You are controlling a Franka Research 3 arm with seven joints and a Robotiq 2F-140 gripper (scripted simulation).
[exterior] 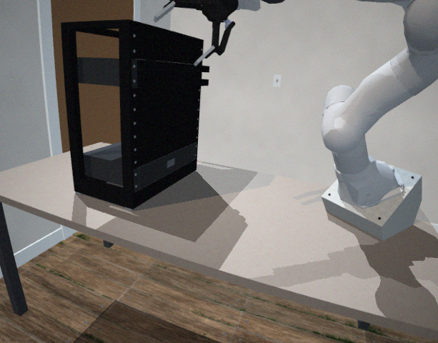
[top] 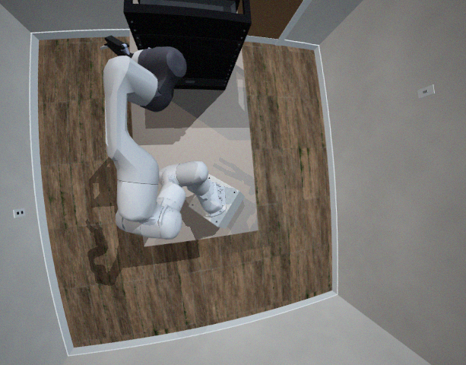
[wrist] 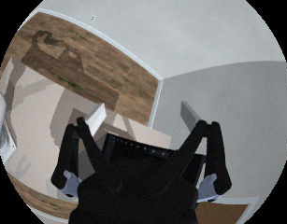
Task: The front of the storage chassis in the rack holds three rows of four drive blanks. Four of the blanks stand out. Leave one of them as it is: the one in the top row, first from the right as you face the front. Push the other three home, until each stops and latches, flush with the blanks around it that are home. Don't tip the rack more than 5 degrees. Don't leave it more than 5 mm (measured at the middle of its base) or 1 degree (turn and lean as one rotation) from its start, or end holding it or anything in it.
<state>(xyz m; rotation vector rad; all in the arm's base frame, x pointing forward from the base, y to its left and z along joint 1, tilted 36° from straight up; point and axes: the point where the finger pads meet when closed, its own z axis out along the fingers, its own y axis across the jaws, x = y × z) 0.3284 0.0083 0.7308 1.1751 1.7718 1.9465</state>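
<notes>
Pale walls surround the surface [top: 209,153] [exterior: 270,236] [wrist: 35,112] bearing the dark rack [top: 185,52] [exterior: 167,111] [wrist: 134,148].
Pincer [exterior: 177,32] [wrist: 142,108] spread, unladen; protruding blanks [exterior: 205,75] look stiff, probably light: press front faces squarely, grasp nothing.

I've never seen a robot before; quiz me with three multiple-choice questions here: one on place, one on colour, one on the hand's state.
1. Where does the rack stand?
A) on the floor
B) on the table
C) on the robot's base

2. What colour is the rack's frame?
A) black
B) red
C) yellow

3. How is the hand?
A) shut on a cable
B) shut, holding nothing
C) open, holding nothing

1: B, its bottom rests on the tabletop.
2: A, its posts and top are black.
3: C, the fingers stand wide apart with nothing between them.
</notes>
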